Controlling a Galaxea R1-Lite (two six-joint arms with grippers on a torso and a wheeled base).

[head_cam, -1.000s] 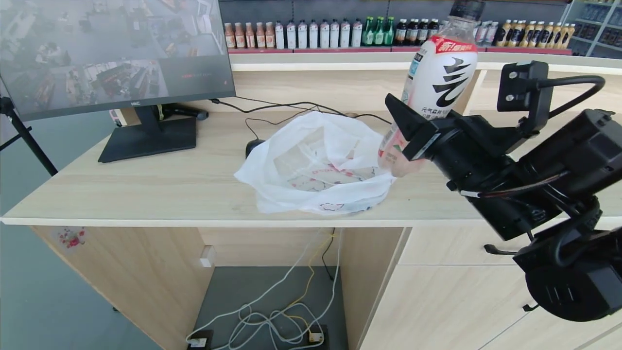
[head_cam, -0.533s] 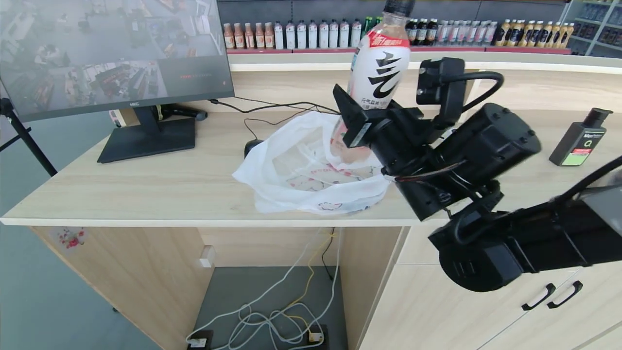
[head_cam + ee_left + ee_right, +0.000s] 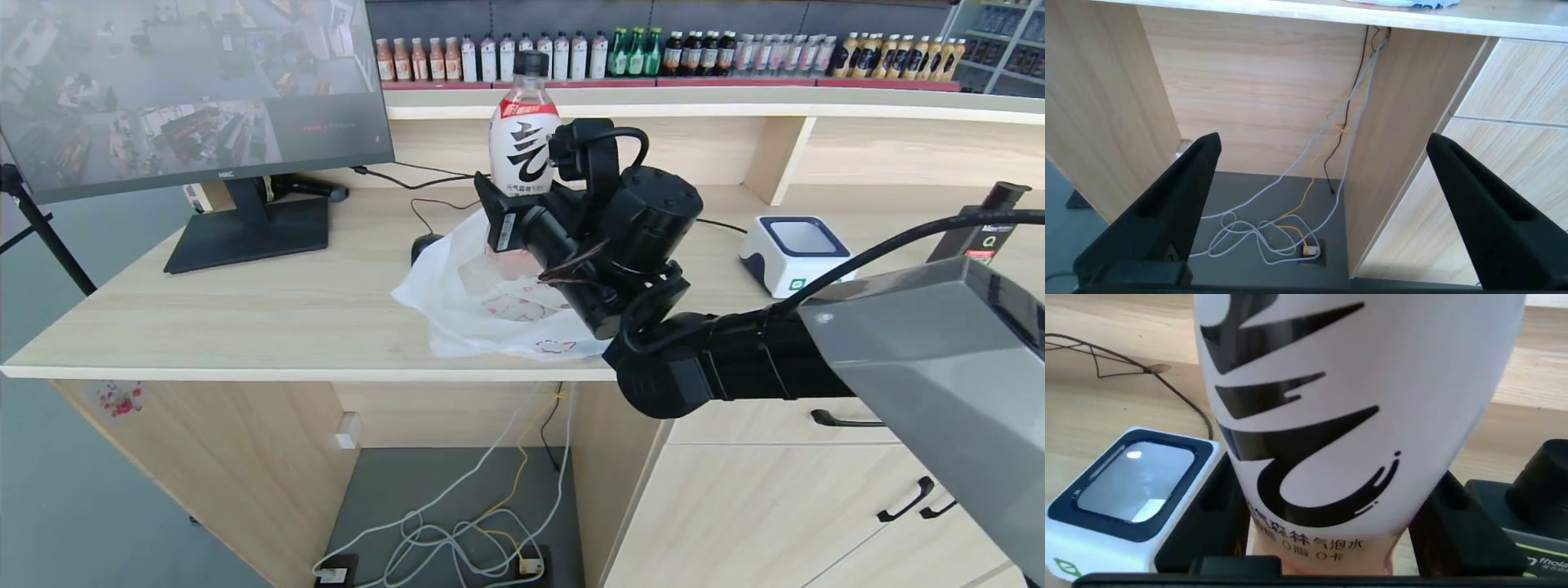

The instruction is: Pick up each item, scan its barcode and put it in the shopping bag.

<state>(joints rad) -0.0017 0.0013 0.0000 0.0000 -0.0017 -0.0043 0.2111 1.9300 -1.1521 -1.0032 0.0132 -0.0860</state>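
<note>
The left gripper (image 3: 1323,143) hangs low in front of the space under the surface (image 3: 1249,8). Its two black jaws stand far apart, one at each side. Between them is a wooden back board (image 3: 1249,82). Thin wires (image 3: 1349,114), white, yellow and black, hang down a wooden wall and lie in loops on the dark floor (image 3: 1241,184). A small white plug (image 3: 1308,249) sits on the floor by the loops. Beside that wall are pale wooden cupboard doors (image 3: 1511,90). At the surface's edge a white bit of the shopping bag (image 3: 1400,2) pokes over.
</note>
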